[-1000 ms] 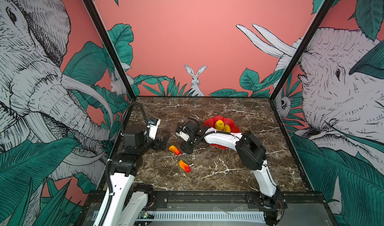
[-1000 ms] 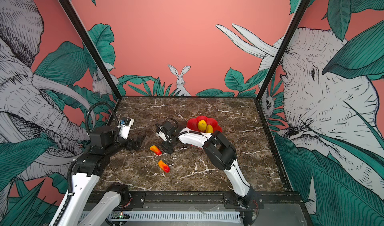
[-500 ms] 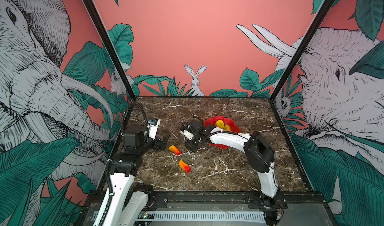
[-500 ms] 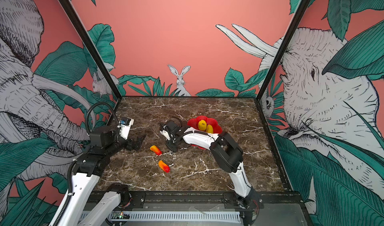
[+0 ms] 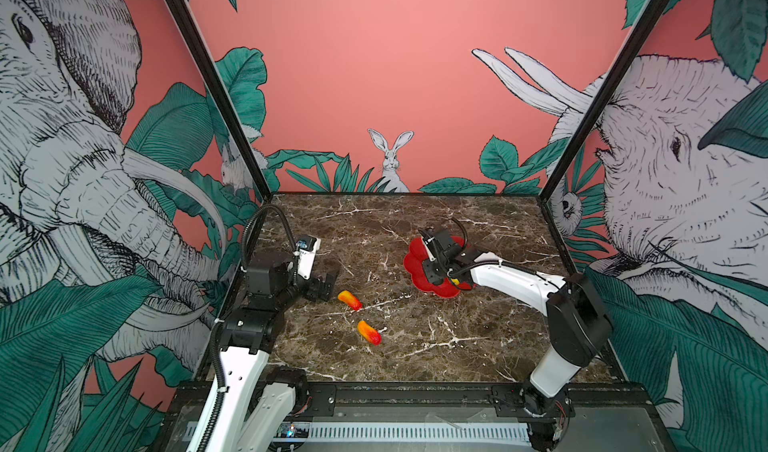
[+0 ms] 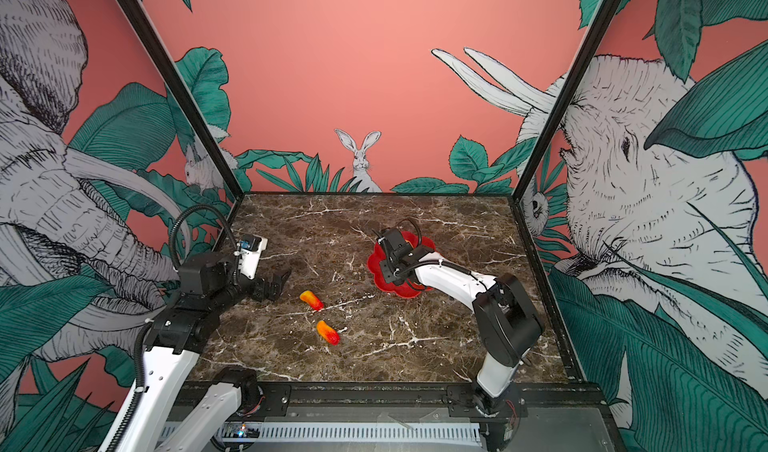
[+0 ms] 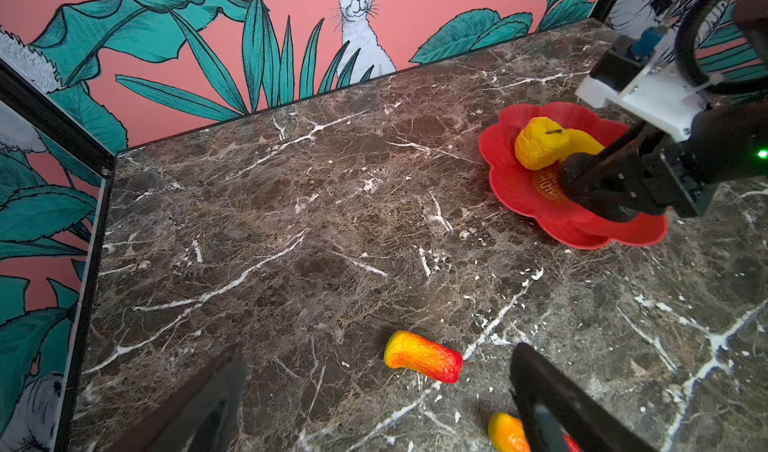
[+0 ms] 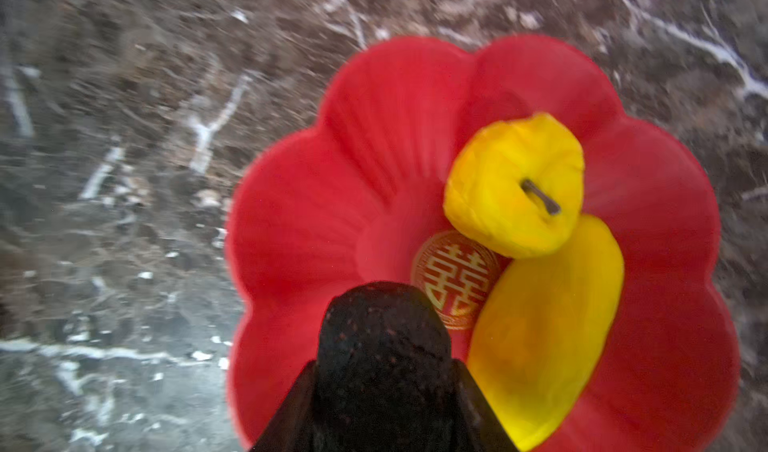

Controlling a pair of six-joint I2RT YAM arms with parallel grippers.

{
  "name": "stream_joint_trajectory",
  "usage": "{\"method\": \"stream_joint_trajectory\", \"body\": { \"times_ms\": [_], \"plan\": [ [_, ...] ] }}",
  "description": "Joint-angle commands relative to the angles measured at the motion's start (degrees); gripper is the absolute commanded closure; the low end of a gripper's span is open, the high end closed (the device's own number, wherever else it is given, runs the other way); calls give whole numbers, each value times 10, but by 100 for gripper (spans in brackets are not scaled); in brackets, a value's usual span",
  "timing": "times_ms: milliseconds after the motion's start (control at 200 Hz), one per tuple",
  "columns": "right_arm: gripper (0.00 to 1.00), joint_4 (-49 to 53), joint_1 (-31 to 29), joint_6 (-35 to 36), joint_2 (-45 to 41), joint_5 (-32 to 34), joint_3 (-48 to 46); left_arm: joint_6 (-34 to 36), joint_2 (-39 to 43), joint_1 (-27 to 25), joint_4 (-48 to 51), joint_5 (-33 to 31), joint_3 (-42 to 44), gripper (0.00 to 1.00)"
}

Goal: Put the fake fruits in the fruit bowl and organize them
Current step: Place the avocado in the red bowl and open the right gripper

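Between the right tool's (image 8: 382, 371) jaws: the dark fruit (image 8: 380, 321), pinched on both flanks. The jaws are closed only as far as its width allows, and its blunt end pokes out past the tips.

- Under that tool sits the bowl (image 8: 291, 221). The dark fruit hangs low over the gold mark (image 8: 455, 279) at the bowl's centre. I cannot tell whether it touches the bowl floor.
- Just past the tool's tips lies the bumpy yellow fruit (image 8: 511, 188), stem up. Beside the tips, the long yellow fruit (image 8: 548, 325) curves along the bowl wall. The two touch, crowding one half of the bowl.
- My reading is that the tool holds the dark fruit over the bare half because only that half has room for it. A drop there should not knock the yellow pair.
- The tool comes in from above the rim, probably to avoid tipping the shallow bowl.

The left tool (image 5: 323, 284) has its jaws wide apart and grips nothing, and it sits well above the desk (image 7: 291, 230).

- Between and just ahead of its fingers lies one orange-red fruit (image 7: 424, 356). A second (image 7: 505, 431) is half hidden behind one finger.
- Both lie on the desk, well apart from the bowl.
- The spread jaws suggest it is lined up for the nearer one.

Count: two fruits in the bowl, one held over it, two on the desk.
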State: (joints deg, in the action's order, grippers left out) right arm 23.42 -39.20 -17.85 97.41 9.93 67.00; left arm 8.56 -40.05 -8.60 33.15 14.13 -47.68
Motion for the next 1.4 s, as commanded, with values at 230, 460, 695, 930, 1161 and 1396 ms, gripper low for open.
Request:
{"method": "stream_joint_trajectory", "body": {
  "times_ms": [230, 460, 695, 930, 1161, 1396],
  "plan": [
    [64, -18, 6, -20, 57, 82, 25, -3, 3, 0, 7, 4, 7, 0],
    [64, -15, 7, -13, 87, 107, 40, -2, 1, 0, 8, 4, 7, 0],
    [60, -10, 7, -6, 101, 123, 40, -3, 1, 0, 7, 4, 6, 0],
    [41, -7, 7, -2, 101, 120, 40, -3, 1, 0, 8, 4, 6, 0],
    [34, 2, 7, 6, 71, 117, 42, -3, 3, -1, 9, 2, 7, 0],
    [22, -15, -9, 24, 10, 38, 36, -4, 3, 0, 9, -1, 7, 0]
  ]
}}
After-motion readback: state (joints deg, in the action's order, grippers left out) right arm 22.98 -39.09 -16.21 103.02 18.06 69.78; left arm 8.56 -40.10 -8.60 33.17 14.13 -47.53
